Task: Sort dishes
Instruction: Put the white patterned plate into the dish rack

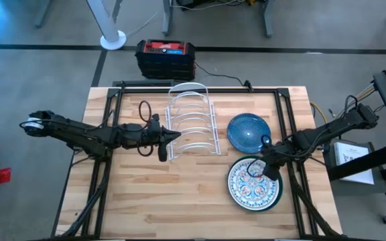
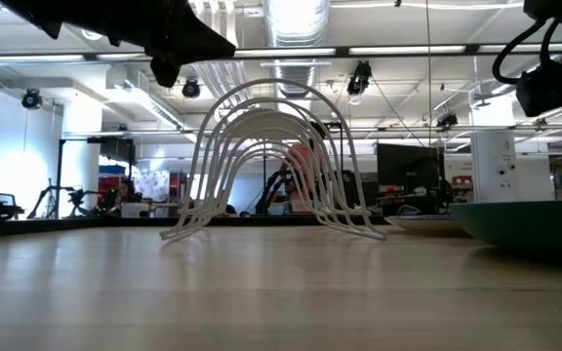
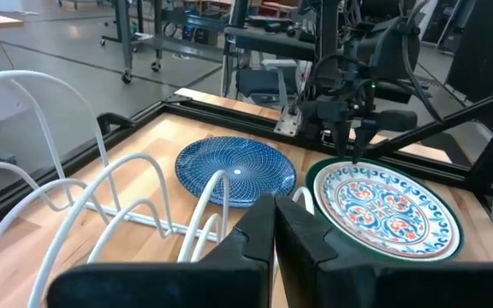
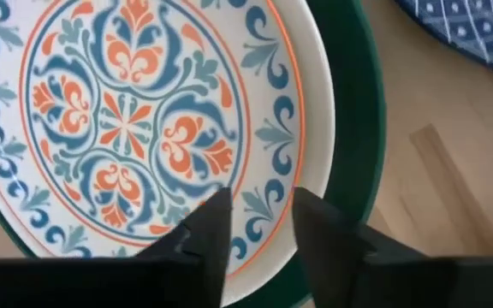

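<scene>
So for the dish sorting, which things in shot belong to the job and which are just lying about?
Part of the job:
- floral plate, stacked on the green plate
- blue speckled plate
- white wire rack, empty
- right gripper, open above the floral plate's rim
- left gripper, shut beside the rack

Lying about:
- red and black case, off the table
- papers, right of the table

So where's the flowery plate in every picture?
High view: the flowery plate lies at the table's front right, on a green plate.
Low view: hidden; only the green plate's rim shows, far right.
Left wrist view: right of centre.
Right wrist view: fills the left and centre.
Shared landmark: the blue plate beside it.
</scene>
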You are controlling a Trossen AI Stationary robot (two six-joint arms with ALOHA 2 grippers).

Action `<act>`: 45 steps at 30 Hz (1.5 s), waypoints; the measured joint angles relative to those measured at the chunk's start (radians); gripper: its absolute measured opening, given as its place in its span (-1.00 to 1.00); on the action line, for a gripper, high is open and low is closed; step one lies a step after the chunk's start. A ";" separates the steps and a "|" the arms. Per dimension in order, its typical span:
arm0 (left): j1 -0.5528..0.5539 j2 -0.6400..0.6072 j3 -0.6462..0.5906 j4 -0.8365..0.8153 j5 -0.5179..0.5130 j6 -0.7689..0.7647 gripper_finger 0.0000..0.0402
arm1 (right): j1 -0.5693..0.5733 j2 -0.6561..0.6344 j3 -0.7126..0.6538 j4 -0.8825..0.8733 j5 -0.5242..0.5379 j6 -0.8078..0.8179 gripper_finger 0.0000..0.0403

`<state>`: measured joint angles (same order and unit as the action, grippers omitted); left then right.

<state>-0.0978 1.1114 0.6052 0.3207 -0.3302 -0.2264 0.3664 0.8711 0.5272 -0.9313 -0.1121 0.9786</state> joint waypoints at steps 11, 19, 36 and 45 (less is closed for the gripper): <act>-0.022 0.000 -0.006 -0.033 0.000 -0.010 -1.00 | 0.000 0.001 -0.038 0.050 -0.001 0.105 0.12; -0.023 0.000 -0.006 -0.032 0.000 -0.010 -1.00 | 0.000 -0.025 0.025 0.025 0.005 0.104 0.20; -0.023 0.000 -0.006 -0.029 -0.001 -0.011 -1.00 | 0.002 0.087 0.008 0.075 0.006 0.115 0.29; -0.023 0.000 -0.007 -0.030 -0.001 -0.011 -1.00 | 0.002 0.138 0.007 0.085 0.005 0.099 0.29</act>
<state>-0.1211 1.1114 0.5983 0.2909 -0.3313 -0.2375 0.3687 1.0086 0.5346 -0.8465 -0.1070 1.0772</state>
